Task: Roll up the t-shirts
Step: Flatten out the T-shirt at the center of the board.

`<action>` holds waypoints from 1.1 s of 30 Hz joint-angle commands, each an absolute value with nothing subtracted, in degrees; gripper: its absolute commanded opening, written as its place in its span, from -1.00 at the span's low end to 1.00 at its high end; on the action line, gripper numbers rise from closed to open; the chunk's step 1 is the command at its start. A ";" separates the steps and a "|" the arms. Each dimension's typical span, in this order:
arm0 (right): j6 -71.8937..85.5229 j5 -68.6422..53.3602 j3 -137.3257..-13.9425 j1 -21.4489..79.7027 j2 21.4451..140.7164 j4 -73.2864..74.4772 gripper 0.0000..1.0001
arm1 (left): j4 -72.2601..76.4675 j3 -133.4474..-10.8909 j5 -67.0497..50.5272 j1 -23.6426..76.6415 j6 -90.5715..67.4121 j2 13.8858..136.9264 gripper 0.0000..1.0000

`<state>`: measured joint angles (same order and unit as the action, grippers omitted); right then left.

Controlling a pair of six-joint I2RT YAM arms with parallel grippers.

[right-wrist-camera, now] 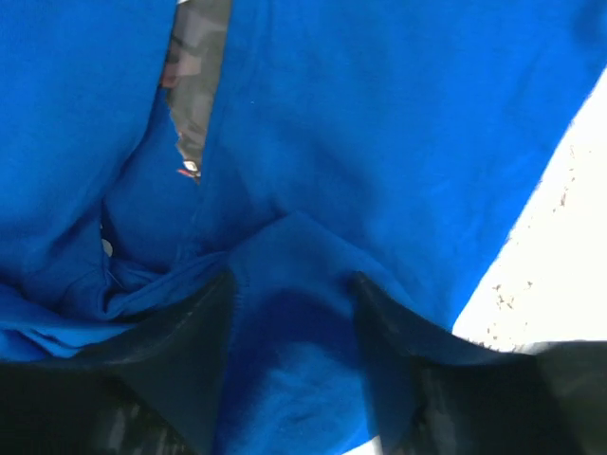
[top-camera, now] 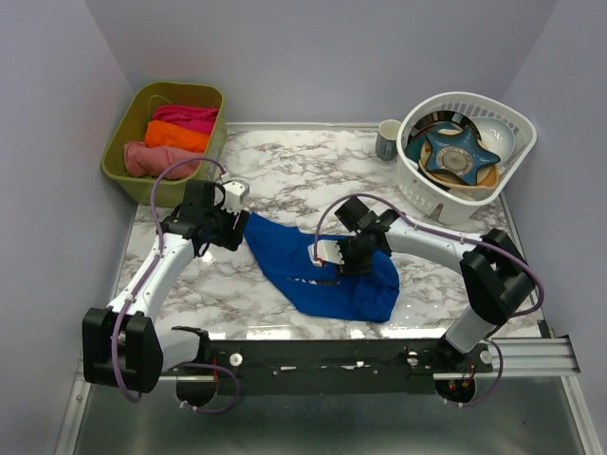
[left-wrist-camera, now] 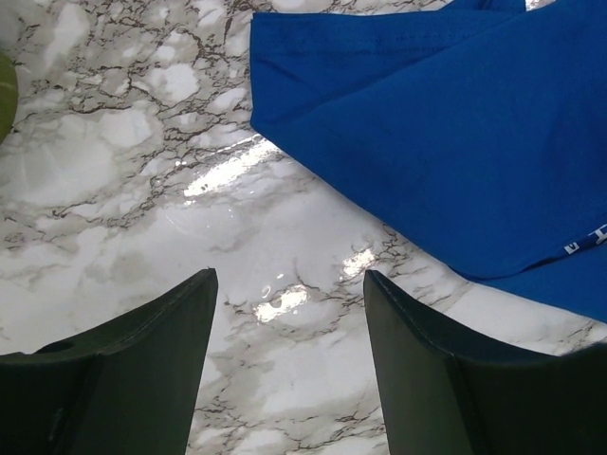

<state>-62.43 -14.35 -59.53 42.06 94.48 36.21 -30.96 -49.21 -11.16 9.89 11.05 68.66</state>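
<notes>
The t-shirt (top-camera: 322, 270) looks soft and limp, best pinched at its left hem; the left gripper (left-wrist-camera: 289, 277) gapes empty, the right gripper (right-wrist-camera: 292, 277) stands open astride a fold.

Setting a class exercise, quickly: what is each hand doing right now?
Left hand: open, empty, above the table beside the t-shirt.
Right hand: spread around a fold of the t-shirt; whether it grips cannot be told.

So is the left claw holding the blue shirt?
No, the left gripper stands open over the marble table, and the t-shirt lies beside it, untouched.
</notes>
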 commanded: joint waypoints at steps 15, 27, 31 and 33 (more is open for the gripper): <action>-48.97 -25.30 -94.69 42.45 86.58 54.49 -0.99 | -30.76 -48.51 -11.25 8.44 10.99 66.71 0.43; -36.92 -14.42 -86.97 40.61 60.50 49.13 -0.99 | -33.22 -57.21 -11.16 8.44 10.72 71.19 0.42; -36.65 -7.67 -63.68 38.42 48.80 49.75 -0.93 | -33.40 -57.57 -11.69 8.44 10.81 71.98 0.42; -37.96 -6.25 -51.49 38.15 42.92 51.32 -0.34 | -33.66 -57.66 -12.30 8.44 10.81 72.33 0.42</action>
<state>-38.28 -14.35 -71.16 39.40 49.52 46.19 -32.16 -56.80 -11.18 8.62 10.61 71.18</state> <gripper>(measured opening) 0.074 0.710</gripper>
